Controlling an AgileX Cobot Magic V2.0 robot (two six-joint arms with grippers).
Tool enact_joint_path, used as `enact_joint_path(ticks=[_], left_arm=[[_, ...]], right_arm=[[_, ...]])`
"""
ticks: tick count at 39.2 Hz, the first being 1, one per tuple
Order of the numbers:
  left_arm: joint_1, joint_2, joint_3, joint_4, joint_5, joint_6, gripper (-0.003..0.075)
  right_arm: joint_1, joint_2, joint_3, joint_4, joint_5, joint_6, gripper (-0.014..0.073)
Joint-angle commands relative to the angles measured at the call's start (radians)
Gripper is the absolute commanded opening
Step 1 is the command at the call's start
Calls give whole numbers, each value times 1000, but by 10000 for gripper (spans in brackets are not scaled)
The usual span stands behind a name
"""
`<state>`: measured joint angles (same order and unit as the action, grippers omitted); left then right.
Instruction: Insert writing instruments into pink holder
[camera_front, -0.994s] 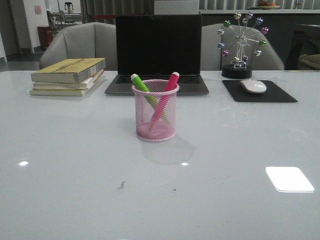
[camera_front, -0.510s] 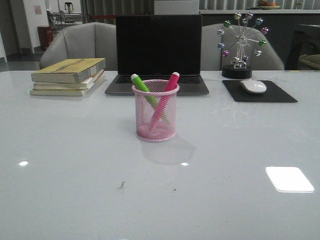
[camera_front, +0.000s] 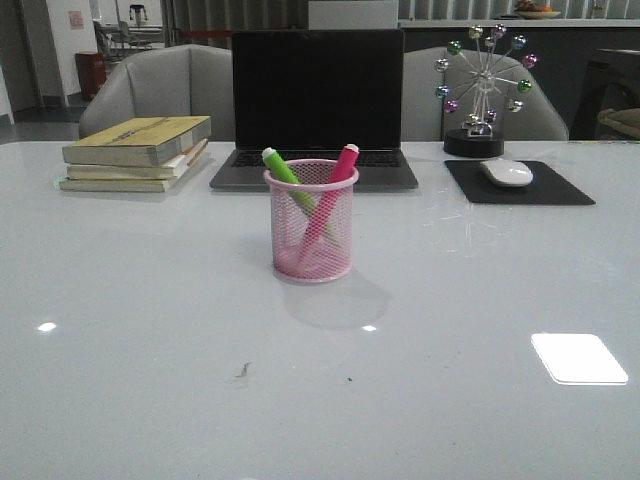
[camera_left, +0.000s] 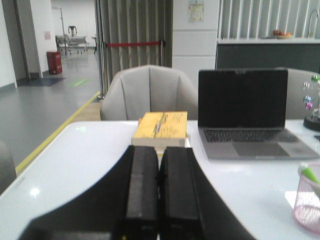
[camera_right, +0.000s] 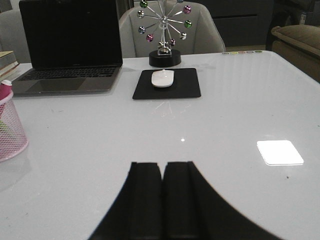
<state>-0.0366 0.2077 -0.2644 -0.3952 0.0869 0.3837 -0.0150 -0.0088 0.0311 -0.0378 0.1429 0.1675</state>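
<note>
The pink holder (camera_front: 311, 222) stands upright mid-table in front of the laptop. Inside it lean the two writing instruments, crossed: the green marker (camera_front: 283, 169) tilts to the left rim, the magenta marker (camera_front: 341, 167) to the right rim, both caps poking above the rim. The holder's edge also shows in the left wrist view (camera_left: 308, 204) and the right wrist view (camera_right: 10, 131). My left gripper (camera_left: 159, 150) is shut and empty, well back from the cup. My right gripper (camera_right: 163, 166) is shut and empty too. Neither arm appears in the front view.
A laptop (camera_front: 315, 105) sits behind the cup, a stack of books (camera_front: 137, 152) at back left, a white mouse (camera_front: 507, 172) on a black pad (camera_front: 518, 184) and a spinning ornament (camera_front: 482, 90) at back right. Grey chairs stand behind the table.
</note>
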Motion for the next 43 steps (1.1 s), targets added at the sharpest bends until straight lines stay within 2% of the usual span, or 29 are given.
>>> enact_joint_path(ticks=[1,8,10,13,15,21,25,28,29,43], left_arm=[[1,7,-9,4,-77,-9,99],[1,5,51,8,-80,-17,99],[1,-8,63,79,-80,-79,99],[1,-49,96,248,-87,-251,99],[1,-95,129,286,-87,-303,99],[1,-235,207,290,-80,-305,99],[1,-237,232,295,-87,-305,99],[1,-237,277,293,-148,-305,99],[1,-237,274,293,-116,-305,99],[1,-237,274,295,-120,-305,99]], right_arm=[[3,-19,0,-9,-81,-2,56],[3,-19,0,-9,-81,-2,56],[3,-19,0,-9,-81,-2,56],[3,-19,0,-9,-81,-2,56],[3,-19,0,-9,-81,-2,56],[3,-19,0,-9,-81,-2,56],[3,-19,0,-9,-81,-2,56],[3,-19,0,-9,-81,-2,56],[3,-19,0,-9,-81,-2,56],[3,-19,0,-9,-81,-2,56]])
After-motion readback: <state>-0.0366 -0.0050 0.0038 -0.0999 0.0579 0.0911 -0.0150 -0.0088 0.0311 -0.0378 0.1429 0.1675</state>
